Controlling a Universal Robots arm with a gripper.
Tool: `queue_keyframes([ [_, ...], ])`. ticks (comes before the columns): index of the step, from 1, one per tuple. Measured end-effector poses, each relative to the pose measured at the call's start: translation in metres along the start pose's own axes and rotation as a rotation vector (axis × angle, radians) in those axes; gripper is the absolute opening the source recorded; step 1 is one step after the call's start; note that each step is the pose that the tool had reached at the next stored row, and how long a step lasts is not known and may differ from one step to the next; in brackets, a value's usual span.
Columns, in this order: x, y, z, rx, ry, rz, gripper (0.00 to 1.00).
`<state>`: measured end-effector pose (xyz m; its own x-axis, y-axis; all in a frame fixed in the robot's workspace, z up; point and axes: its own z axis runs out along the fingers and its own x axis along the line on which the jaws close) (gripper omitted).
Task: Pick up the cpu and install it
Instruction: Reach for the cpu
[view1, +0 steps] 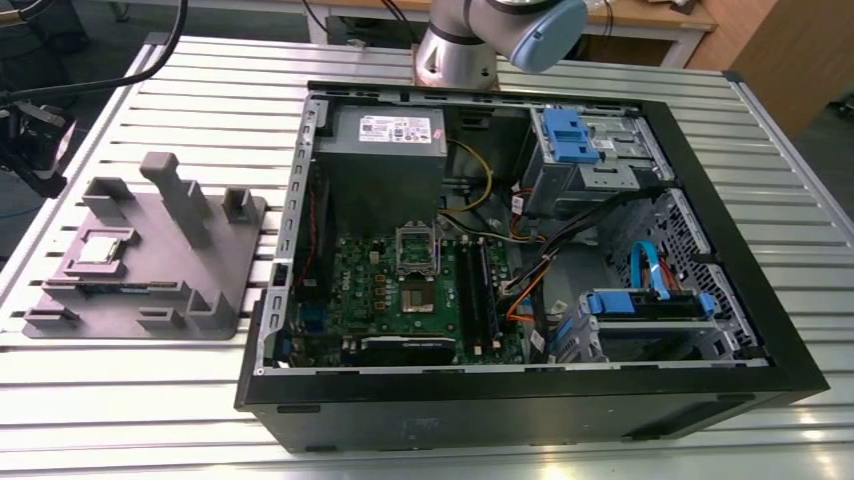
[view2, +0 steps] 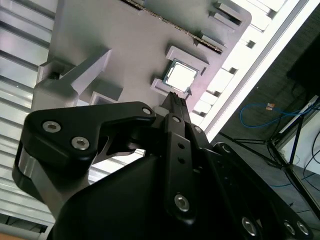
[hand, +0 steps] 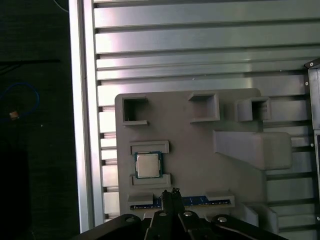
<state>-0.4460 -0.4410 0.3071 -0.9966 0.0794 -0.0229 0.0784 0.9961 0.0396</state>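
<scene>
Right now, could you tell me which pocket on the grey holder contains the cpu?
The square pocket framed by two low bars holds the cpu; the three box-shaped pockets at the edge of the grey holder look empty.

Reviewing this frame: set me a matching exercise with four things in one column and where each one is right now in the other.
Things:
1. cpu
2. motherboard
3. power supply
4. gripper

Places:
A. green, lying flat inside the open computer case
B. over one edge of the grey holder tray, holding nothing
C. in a pocket of that tray, on the slatted table
D. grey with a white label, at the case's end nearest the arm

Pairs: 1-C, 2-A, 3-D, 4-B.
</scene>
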Motion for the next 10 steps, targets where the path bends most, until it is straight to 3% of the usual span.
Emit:
queue_keyframes([
  [10,0.0003,-0.0002,0.0025,-0.0001,0.0,0.0,0.11],
])
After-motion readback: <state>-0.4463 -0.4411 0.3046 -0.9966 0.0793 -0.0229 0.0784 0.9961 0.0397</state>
